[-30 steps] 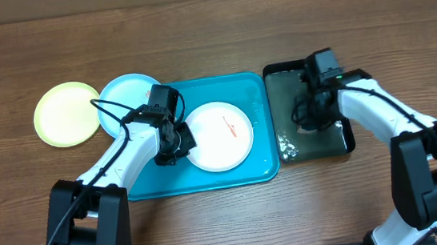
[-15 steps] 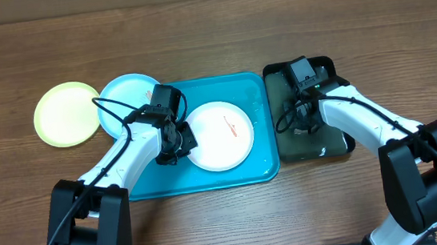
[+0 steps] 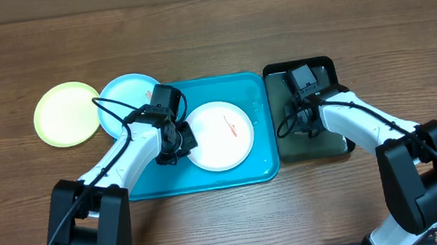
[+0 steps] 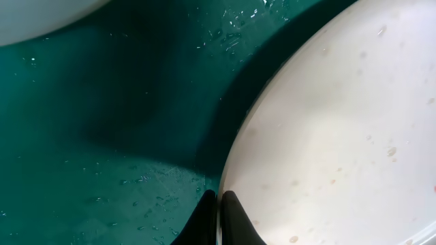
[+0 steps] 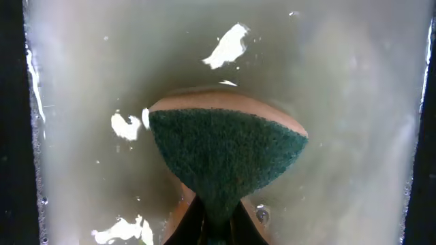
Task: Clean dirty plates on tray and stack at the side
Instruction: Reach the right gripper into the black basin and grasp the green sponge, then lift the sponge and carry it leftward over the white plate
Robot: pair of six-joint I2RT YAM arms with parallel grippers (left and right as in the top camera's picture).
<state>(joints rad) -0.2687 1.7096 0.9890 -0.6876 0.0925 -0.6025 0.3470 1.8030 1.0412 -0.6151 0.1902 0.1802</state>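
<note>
The white plate (image 3: 219,135) with orange-red smears lies in the teal tray (image 3: 263,166). My left gripper (image 3: 174,147) is shut on the plate's left rim; the left wrist view shows its fingertips (image 4: 219,216) pinching the rim of the white plate (image 4: 340,136) over the wet tray floor (image 4: 102,136). The light blue plate (image 3: 123,95) and the yellow-green plate (image 3: 65,113) lie on the table left of the tray. My right gripper (image 3: 302,118) is shut on a green and orange sponge (image 5: 228,153) held in the cloudy water of the black tray (image 3: 333,145).
The black tray (image 5: 422,102) stands just right of the teal tray, its rims close together. The light blue plate overlaps the teal tray's left corner. Bare wood table lies all round.
My right gripper has turned a little in the black tray with the sponge. The left arm and the white plate have not moved.
</note>
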